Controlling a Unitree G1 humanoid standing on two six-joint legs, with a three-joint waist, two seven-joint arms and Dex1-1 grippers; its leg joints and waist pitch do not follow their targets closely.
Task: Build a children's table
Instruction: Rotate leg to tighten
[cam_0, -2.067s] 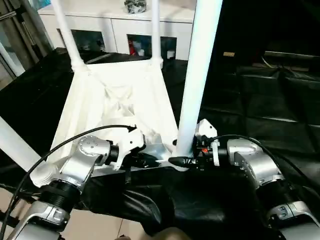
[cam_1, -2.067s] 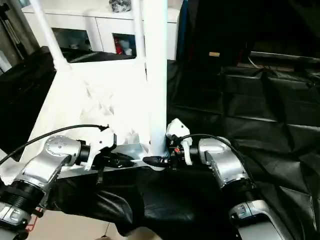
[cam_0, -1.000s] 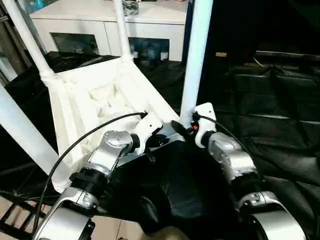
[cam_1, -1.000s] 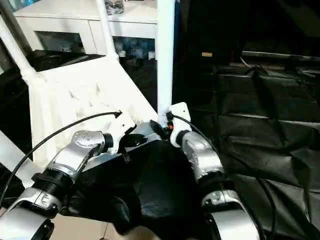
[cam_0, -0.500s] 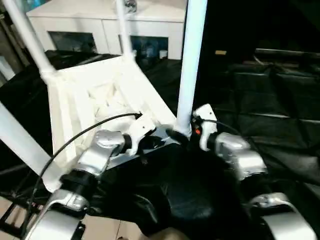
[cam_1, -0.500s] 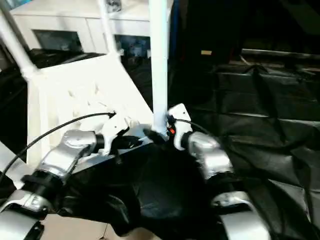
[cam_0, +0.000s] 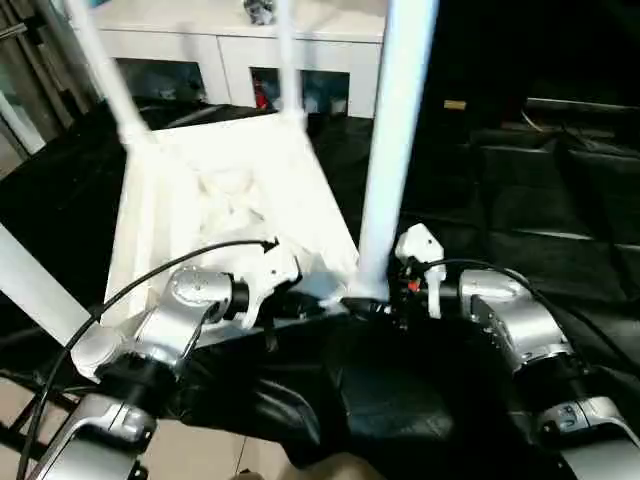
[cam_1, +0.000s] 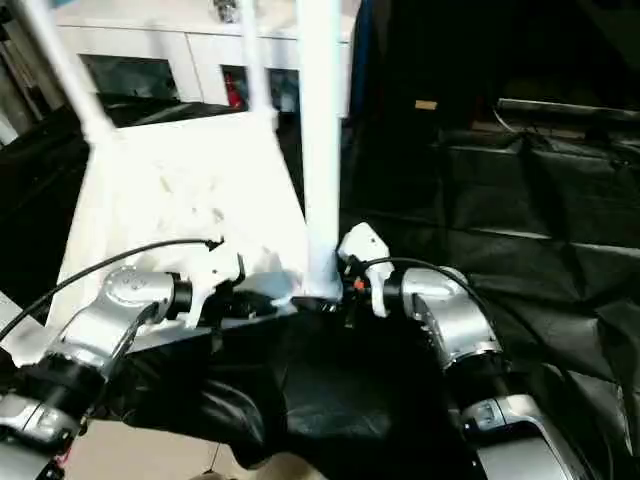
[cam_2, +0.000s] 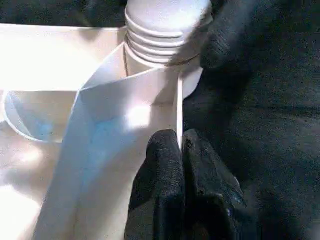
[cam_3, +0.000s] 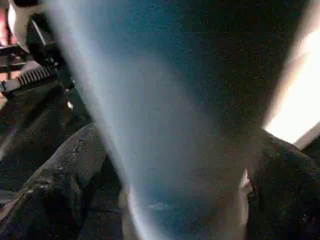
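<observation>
Your tabletop (cam_0: 230, 200) lies upside down on the black cloth (cam_0: 520, 200), legs pointing up. Your left gripper (cam_2: 179, 150) pinches its thin near rim. Your right gripper (cam_3: 175, 200) brackets the near leg (cam_0: 395, 140), fingers (cam_3: 70, 170) spread, seemingly without squeezing.

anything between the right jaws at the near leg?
Yes: the near leg stands between the right gripper jaws, seen in the right wrist view.

Head eyes look down, share tabletop (cam_0: 215, 190); wrist cams close on leg (cam_3: 165, 125)
</observation>
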